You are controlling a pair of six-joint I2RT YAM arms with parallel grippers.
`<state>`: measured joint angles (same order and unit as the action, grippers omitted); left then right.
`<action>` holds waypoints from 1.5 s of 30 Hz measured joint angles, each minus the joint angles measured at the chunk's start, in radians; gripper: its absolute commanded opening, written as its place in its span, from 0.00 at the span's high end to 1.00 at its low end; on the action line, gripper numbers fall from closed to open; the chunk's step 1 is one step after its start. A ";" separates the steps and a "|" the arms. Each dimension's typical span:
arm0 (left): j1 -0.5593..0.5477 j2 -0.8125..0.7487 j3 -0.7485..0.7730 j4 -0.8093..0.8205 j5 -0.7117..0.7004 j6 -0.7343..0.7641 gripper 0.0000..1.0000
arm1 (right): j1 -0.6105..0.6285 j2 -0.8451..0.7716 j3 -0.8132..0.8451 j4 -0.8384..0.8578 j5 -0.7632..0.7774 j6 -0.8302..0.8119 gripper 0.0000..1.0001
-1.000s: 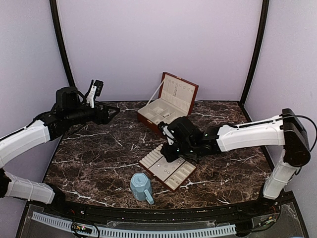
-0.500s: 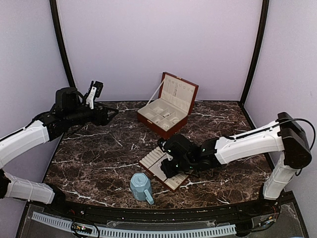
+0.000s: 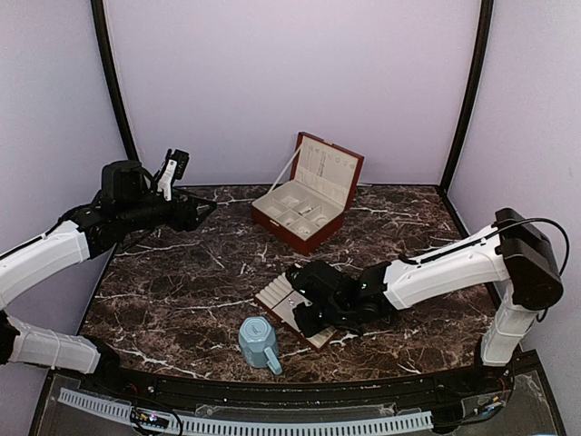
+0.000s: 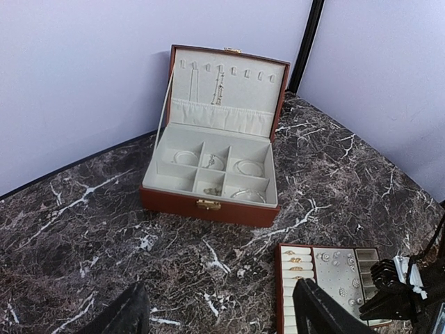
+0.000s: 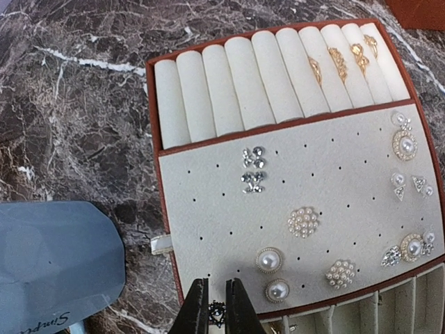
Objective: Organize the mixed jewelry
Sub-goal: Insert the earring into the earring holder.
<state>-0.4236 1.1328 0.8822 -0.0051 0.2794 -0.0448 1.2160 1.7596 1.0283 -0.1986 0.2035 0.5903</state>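
The mixed jewelry is spread over two places. Gold rings, crystal studs and pearl studs sit on the cream-lined tray. Thin silvery hoops lie in compartments of the open brown box. My right gripper hovers at the tray's near edge, shut on a tiny dark-rimmed stud. In the top view it is low over the tray, right gripper. My left gripper is open and holds nothing, raised at the far left.
A light-blue faceted mug stands just left of the tray's near corner, close to my right fingers. The open box with its lid up stands at the back centre. Dark marble table between the arms.
My right arm has swung toward the near left, from the tray's far side to its near edge by the mug. The left arm has stayed put.
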 measured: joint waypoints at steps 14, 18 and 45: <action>0.000 -0.007 0.000 -0.001 0.000 0.000 0.26 | 0.009 0.011 0.005 -0.027 0.025 0.011 0.93; 0.000 -0.008 0.000 -0.001 0.000 0.000 0.26 | 0.010 0.022 0.017 -0.026 0.036 0.011 0.93; 0.000 -0.010 0.000 -0.002 0.000 0.001 0.26 | 0.015 0.043 0.028 -0.019 0.034 0.010 0.93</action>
<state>-0.4236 1.1229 0.8822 -0.0067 0.2790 -0.0441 1.2312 1.8027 1.0565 -0.2176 0.2371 0.5999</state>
